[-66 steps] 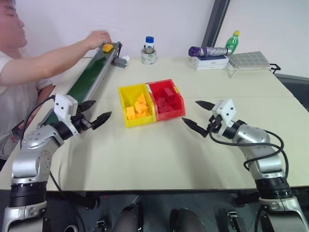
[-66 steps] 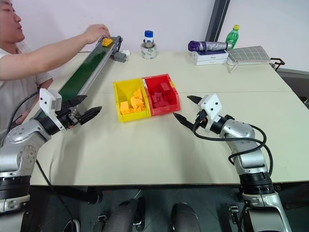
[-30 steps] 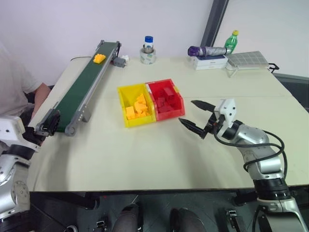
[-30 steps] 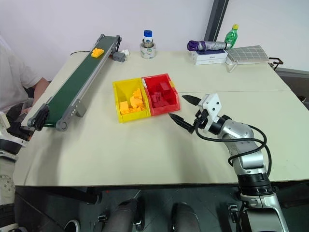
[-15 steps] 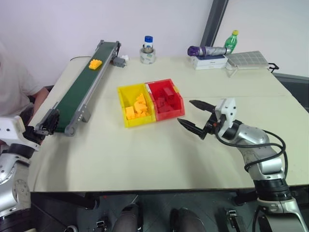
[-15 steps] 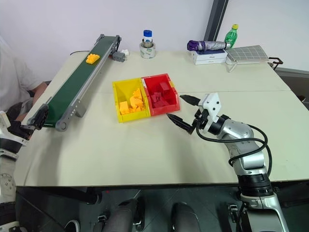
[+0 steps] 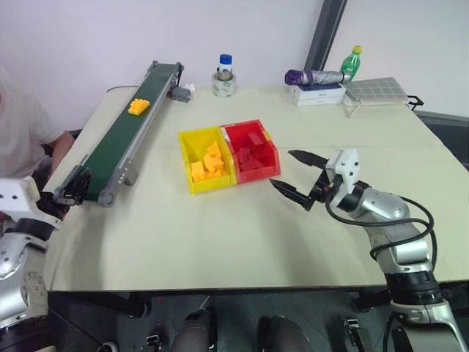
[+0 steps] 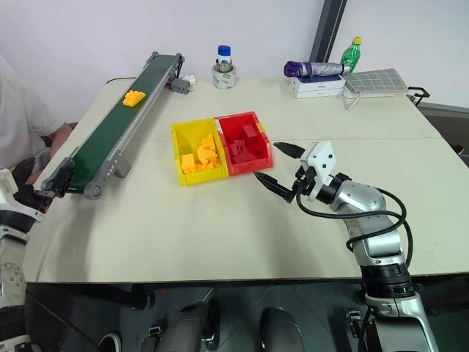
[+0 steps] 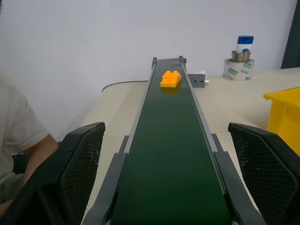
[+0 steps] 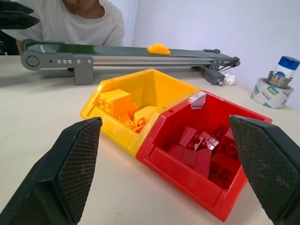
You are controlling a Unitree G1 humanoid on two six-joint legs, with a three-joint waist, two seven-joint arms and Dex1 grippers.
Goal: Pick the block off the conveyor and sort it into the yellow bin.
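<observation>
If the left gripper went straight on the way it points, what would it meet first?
The near end of the conveyor: the open left gripper looks straight along the belt, fingers either side of the frame. The block sits farther up the belt. How close the near end is I can't tell.

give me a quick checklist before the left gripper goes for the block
1. Block on the conveyor: ok, lying on the far part of the belt.
2. Left gripper open: ok, fingers wide at the belt's near end, nothing between them.
3. Block within the gripper: not ok, a long stretch of belt lies between them.
4. Yellow bin has room: ok, open-topped, partly filled with yellow bricks.
5. Right gripper out of the way: ok, open, near the red bin, holding nothing.
6. Person's hand off the belt: ok, no hand on it.
</observation>
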